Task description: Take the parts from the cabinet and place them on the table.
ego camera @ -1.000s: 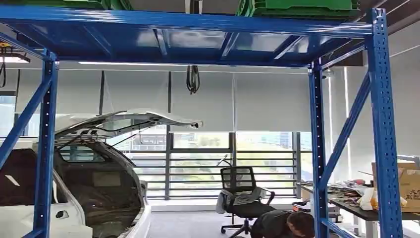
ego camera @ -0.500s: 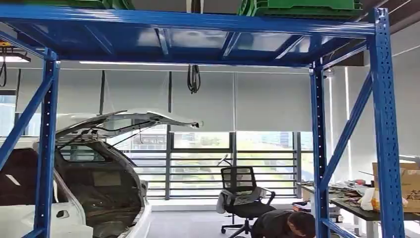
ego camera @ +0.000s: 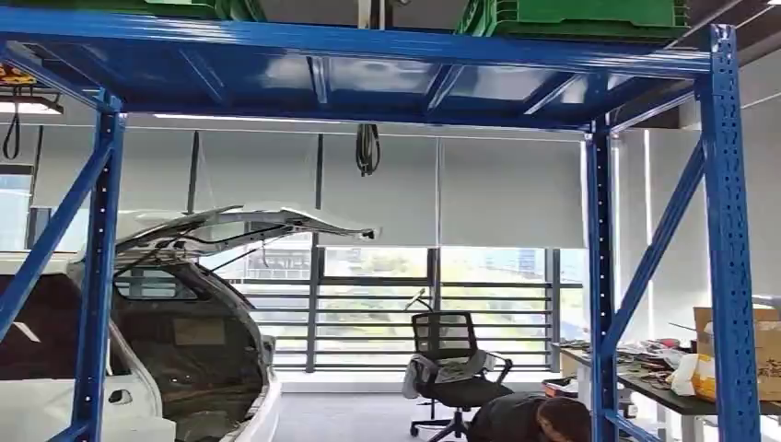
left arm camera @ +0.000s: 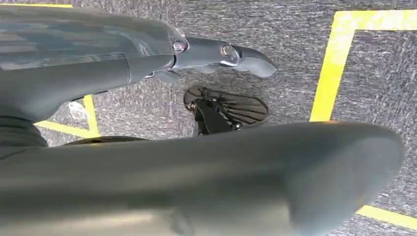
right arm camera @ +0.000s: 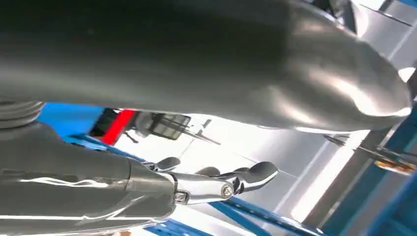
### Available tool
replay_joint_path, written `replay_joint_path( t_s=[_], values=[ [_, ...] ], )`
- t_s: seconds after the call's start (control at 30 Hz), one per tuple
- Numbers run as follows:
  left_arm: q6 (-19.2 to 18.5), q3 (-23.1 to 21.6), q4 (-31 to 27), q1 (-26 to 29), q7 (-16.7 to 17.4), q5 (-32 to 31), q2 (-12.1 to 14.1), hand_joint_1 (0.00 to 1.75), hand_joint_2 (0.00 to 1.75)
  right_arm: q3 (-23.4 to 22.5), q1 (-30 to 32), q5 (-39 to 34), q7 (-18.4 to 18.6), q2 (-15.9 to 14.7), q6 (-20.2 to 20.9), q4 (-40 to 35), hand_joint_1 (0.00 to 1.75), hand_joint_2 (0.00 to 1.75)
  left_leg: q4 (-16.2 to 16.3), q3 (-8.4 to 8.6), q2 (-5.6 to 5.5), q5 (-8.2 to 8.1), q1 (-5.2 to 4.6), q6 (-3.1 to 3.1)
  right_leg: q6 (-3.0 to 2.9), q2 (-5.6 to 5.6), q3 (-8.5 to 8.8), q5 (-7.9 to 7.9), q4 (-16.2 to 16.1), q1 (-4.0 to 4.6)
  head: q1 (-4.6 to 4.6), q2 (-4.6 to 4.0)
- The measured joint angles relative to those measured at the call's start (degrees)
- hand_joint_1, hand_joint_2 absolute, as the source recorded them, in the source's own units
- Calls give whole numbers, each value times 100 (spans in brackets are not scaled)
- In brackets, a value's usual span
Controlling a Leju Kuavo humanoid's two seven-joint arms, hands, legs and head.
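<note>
Blue steel makes up the rack point(ego camera: 728, 230), whose posts stand at left and right of the head view and carry a shelf point(ego camera: 368, 69) across the top. Green crates point(ego camera: 580, 17) sit on that shelf, one at the right and another at the left; what lies in them cannot be seen from below, so the parts cannot be placed. Through the rack, a white car point(ego camera: 138, 368) stands at the left with its tailgate point(ego camera: 249, 221) raised. A black office chair point(ego camera: 451, 364) sits before the windows, and a person point(ego camera: 539, 419) crouches low just right of it, beside the right rear post. A table point(ego camera: 663, 387) at the far right holds clutter and a cardboard box point(ego camera: 755, 341). A cable loop point(ego camera: 368, 149) hangs from the ceiling behind the shelf.

In the left wrist view the left hand point(left arm camera: 216, 54) hangs over grey carpet point(left arm camera: 378, 73) marked with yellow tape point(left arm camera: 334, 64). Its fingers are stretched out and hold nothing.

In the right wrist view the right hand point(right arm camera: 221, 182) is raised, with blue rack beams point(right arm camera: 255, 214) and a bright wall behind it. Its fingers point(right arm camera: 260, 172) are extended, slightly apart, and nothing lies in them.
</note>
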Motion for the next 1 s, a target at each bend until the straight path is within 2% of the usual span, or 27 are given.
replay_joint_path(
  t_s=[0.07,0.17,0.23,0.3,0.33,0.4,0.43,0.47,0.5,0.53,0.57,0.6,0.63,0.67,0.73,0.8,0.83,0.87,0.9,0.93,0.97,1.0],
  values=[
    [0,7,0,-1,-2,4,-4,0,0,-4,45,66,7,2,-33,0,0,0,28,-11,2,-8,-17,14,36,-1,-4,18,-22,-21,0,0],
    [9,50,0,-3,-7,52,-7,0,0,0,68,282,320,35,-77,0,0,0,32,-14,3,-12,-27,26,56,-1,-4,27,-28,-32,0,0],
    [22,81,0,-4,-20,63,-9,0,0,7,65,484,531,68,-166,0,0,0,25,-23,4,6,-39,64,95,0,1,51,-58,-43,0,0],
    [22,92,0,-11,-37,66,-31,0,0,11,63,614,632,101,-241,0,0,0,-90,16,21,90,48,147,131,3,-9,12,-48,-28,0,0],
    [24,94,0,-15,-44,66,-33,0,0,22,52,663,658,122,-274,4,0,0,-109,29,28,99,51,154,149,6,-81,-102,132,-20,-2,0],
    [20,98,0,-7,-44,53,-50,0,0,75,32,912,653,168,-468,18,0,0,-108,41,38,100,57,158,166,2,-521,-492,1042,-37,0,0],
    [17,98,0,-5,-44,48,-57,0,0,105,37,1025,623,195,-569,20,0,0,-106,47,38,90,57,158,171,1,-760,-606,1490,-41,-2,0],
    [15,98,0,-4,-44,46,-57,0,0,122,33,1047,621,212,-610,26,0,0,-106,61,37,77,57,150,175,2,-891,-588,1691,-41,-2,0],
    [13,98,0,-3,-44,44,-59,0,0,136,28,1038,629,227,-621,37,0,0,-106,91,31,53,61,139,174,2,-893,-429,1608,-41,0,0],
    [11,98,0,-4,-44,44,-61,0,0,149,26,1014,671,232,-619,44,0,0,-105,139,24,18,65,121,162,2,-749,-146,1236,-41,-2,0],
    [11,98,0,-5,-48,44,-63,0,0,164,36,949,727,232,-578,48,0,0,-106,199,16,-30,70,104,148,2,-519,171,705,-40,-2,0],
    [11,98,0,-2,-55,44,-66,0,0,168,47,870,734,214,-530,50,0,0,-107,259,15,-88,72,76,123,1,-332,363,227,-36,0,0],
    [11,101,2,-9,-63,46,-66,0,0,171,59,806,739,192,-490,74,0,0,-119,253,14,-116,44,39,100,7,-276,251,242,0,-4,0],
    [11,101,2,-19,-68,46,-66,0,0,166,92,746,739,168,-451,72,0,0,-106,232,10,-138,53,-3,54,6,-218,177,87,14,2,4],
    [11,101,2,-26,-74,44,-68,0,0,166,179,642,717,105,-352,77,0,0,-152,214,22,-146,73,-37,-23,30,-247,103,67,34,0,0],
    [4,101,2,-37,-83,39,-66,0,0,149,243,614,649,39,-293,72,0,0,-134,258,26,-224,82,-107,-81,28,-176,78,-13,-12,0,2],
    [2,101,2,-40,-87,39,-68,0,0,140,258,610,610,11,-282,70,0,0,96,143,26,-307,82,-129,-119,19,-137,52,-36,-11,2,2],
    [2,101,2,-46,-90,39,-68,0,0,133,274,601,571,-4,-256,68,0,0,510,-99,26,-463,92,-143,-142,8,-109,32,-45,-11,0,0],
    [0,101,4,-38,-87,28,-68,0,0,122,308,583,515,-26,-232,68,0,0,1051,-425,26,-668,99,-159,-154,2,-83,0,-45,-11,0,0],
    [0,101,7,-30,-87,13,-68,0,0,107,345,562,467,-46,-206,70,0,0,1552,-749,26,-797,101,-172,-157,2,-51,-33,-45,-10,2,0],
    [-2,101,7,-11,-87,7,-66,0,0,92,384,533,424,-63,-199,70,0,0,1845,-994,27,-775,104,-181,-154,8,-6,-66,-44,-10,2,0],
    [-2,100,7,3,-87,0,-66,0,0,70,422,503,349,-79,-168,70,0,0,1823,-1087,27,-581,113,-191,-151,16,56,-106,-44,-11,0,0]
  ],
)
